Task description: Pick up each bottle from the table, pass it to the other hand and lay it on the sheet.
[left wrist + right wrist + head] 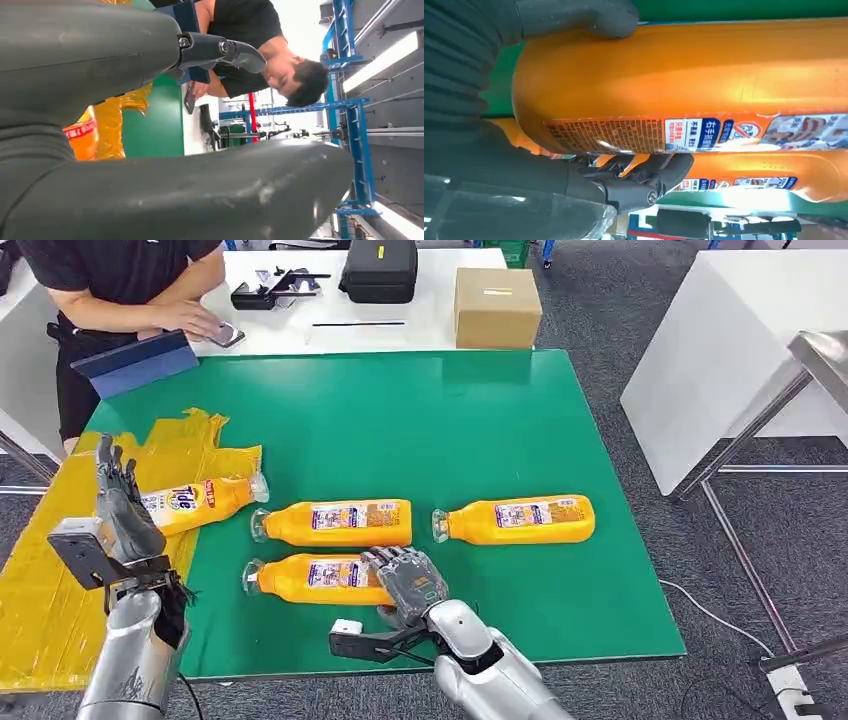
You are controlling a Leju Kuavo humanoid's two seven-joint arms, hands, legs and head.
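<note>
Right hand (pixel 405 583) wraps the near bottle (pixel 315 579) on the table; left hand (pixel 118 502) upright, fingers apart, empty

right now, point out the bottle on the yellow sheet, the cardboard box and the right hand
Tide bottle (pixel 195 504), head view, on its orange body beside the label
cardboard box (pixel 497 306), head view, on its top face
right hand (pixel 408 580), head view, on the back of the hand

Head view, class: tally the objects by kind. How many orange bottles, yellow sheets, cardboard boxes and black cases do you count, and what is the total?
Orange bottles: 4 (one on the sheet, one nearest the robot, one behind it, one to the right)
Yellow sheet: 1
Cardboard box: 1
Black case: 1
Total: 7
</note>
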